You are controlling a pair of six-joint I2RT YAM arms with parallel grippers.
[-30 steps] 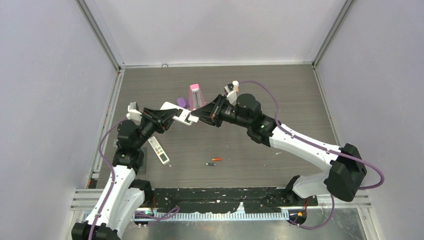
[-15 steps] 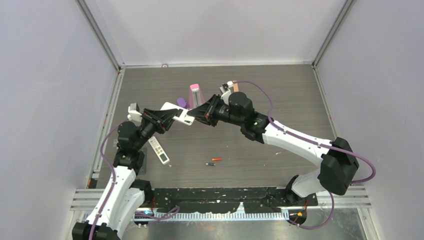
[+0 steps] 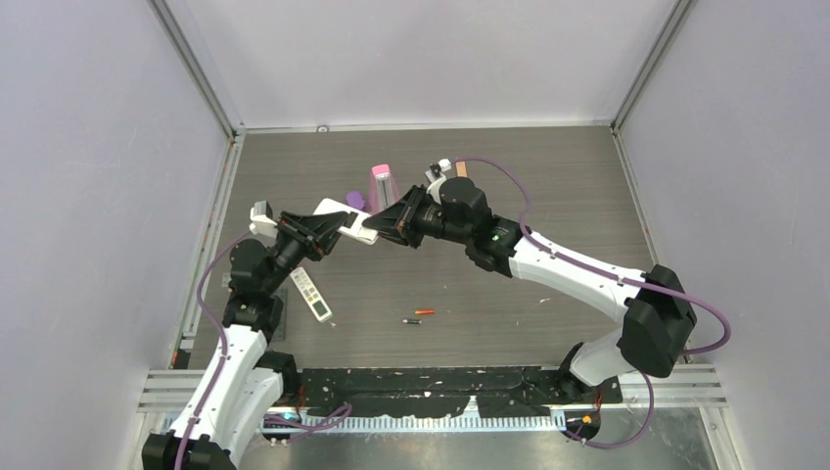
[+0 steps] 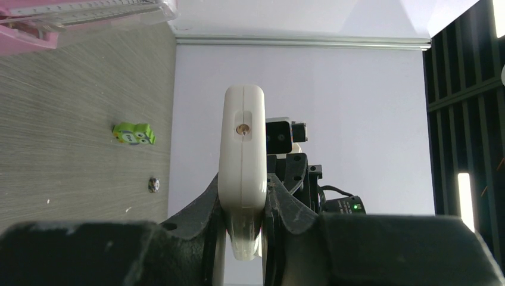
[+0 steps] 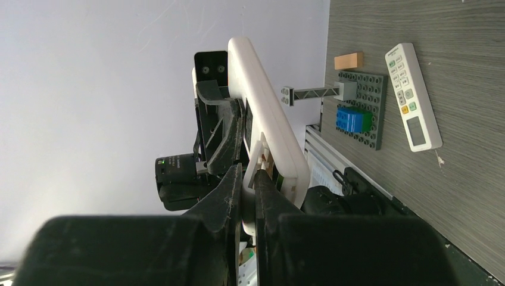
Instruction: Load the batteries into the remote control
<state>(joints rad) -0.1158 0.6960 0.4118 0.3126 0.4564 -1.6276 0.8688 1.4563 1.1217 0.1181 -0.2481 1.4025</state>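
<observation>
My left gripper [image 3: 333, 223] is shut on a white remote control [image 3: 348, 219], holding it flat above the table; in the left wrist view the remote control [image 4: 243, 149] is clamped between both jaws of that gripper [image 4: 244, 199]. My right gripper [image 3: 384, 227] meets the remote's other end. In the right wrist view it [image 5: 249, 179] is shut on a thin white battery cover [image 5: 259, 156] standing off the remote control [image 5: 268, 113]. Two batteries lie on the table, one red-orange [image 3: 424, 312] and one dark [image 3: 411, 320].
A second white remote [image 3: 311, 294] lies by the left arm, beside a grey brick plate [image 5: 363, 113] with a blue brick [image 5: 351, 119]. A pink holder [image 3: 382, 184], a purple piece [image 3: 355, 201], a wooden block [image 3: 460, 169] and a green eraser [image 4: 134, 133] are behind.
The right arm's wrist and elbow have shifted left, towards the remote. The left arm and the remote have hardly moved. Both grips are unchanged.
</observation>
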